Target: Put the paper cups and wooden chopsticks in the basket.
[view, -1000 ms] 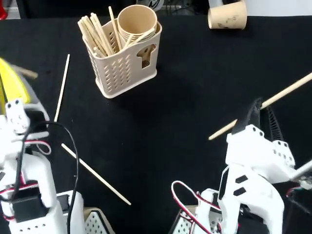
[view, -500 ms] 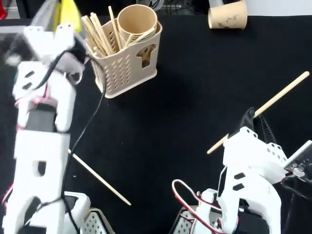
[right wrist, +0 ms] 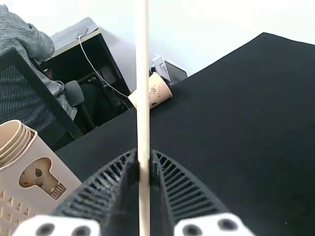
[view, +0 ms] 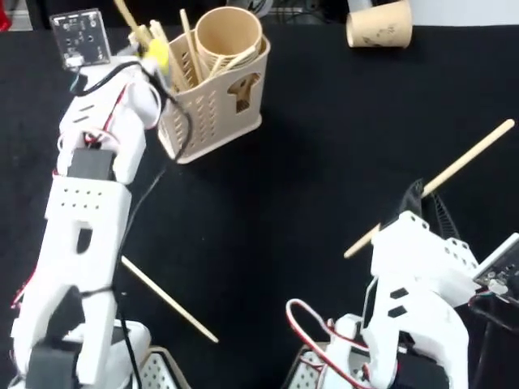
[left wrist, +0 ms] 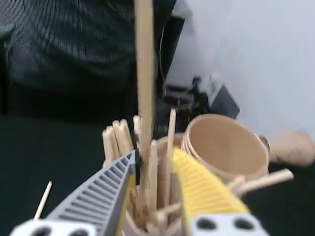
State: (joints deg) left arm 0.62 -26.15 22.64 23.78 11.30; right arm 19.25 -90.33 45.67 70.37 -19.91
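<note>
- One upright chopstick [left wrist: 144, 73] blurs into the sticks in the basket [view: 215, 105]. The left gripper [left wrist: 153, 169] is right above the basket; can't tell if it grips.
- Right gripper [right wrist: 142, 169], well apart from basket, clamped tight on second chopstick [right wrist: 142, 73].
- Tipped paper cup [view: 378, 26] and loose chopstick [view: 168, 298] lie outside basket.

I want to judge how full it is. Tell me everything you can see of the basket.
The basket is cream plastic with slotted walls and a cut-out figure on one side. It stands upright on the black table, toward its far edge. One side holds a stack of paper cups, the other a bundle of wooden chopsticks rising above the rim. The left gripper sits over the chopstick side.
</note>
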